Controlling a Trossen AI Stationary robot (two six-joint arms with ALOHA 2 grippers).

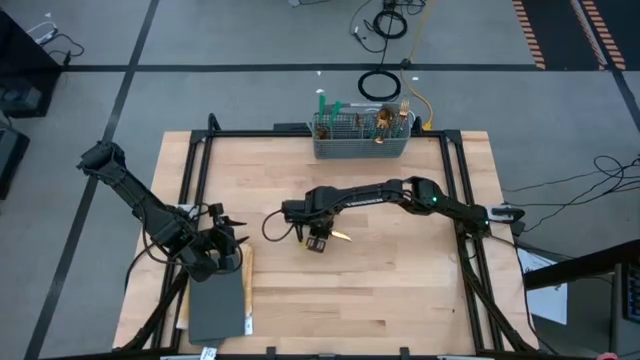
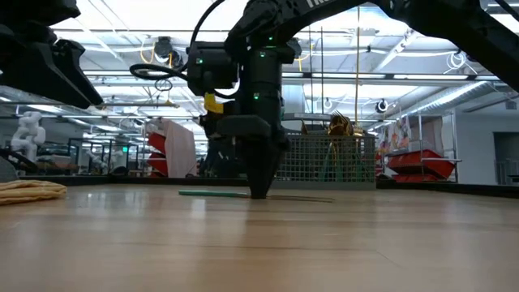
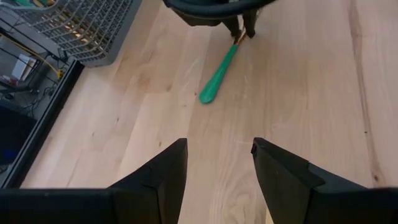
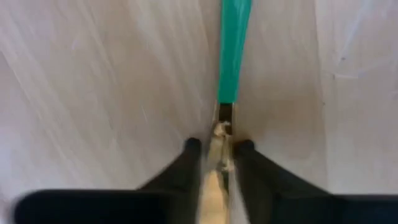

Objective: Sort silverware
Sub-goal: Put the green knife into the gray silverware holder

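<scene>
One piece of silverware lies flat on the wooden table near its middle. Its teal-green handle points toward my left arm, and its gold head points toward the table's right edge. My right gripper points straight down over it, closing on the gold neck. My left gripper hangs open over the table's near left part, well short of the piece. More silverware stands upright in the grey wire basket at the far edge. My right gripper has the piece's gold neck, just past the end of the teal handle, between its two fingers. The fingers come from above, pointing down, and lie across the piece. The piece rests flat on the table along its whole length.
A dark grey flat tray lies at the near left edge, with a tan cloth beside it. A black frame runs around the table top. Bare wood stretches to the right of and nearer than the piece.
</scene>
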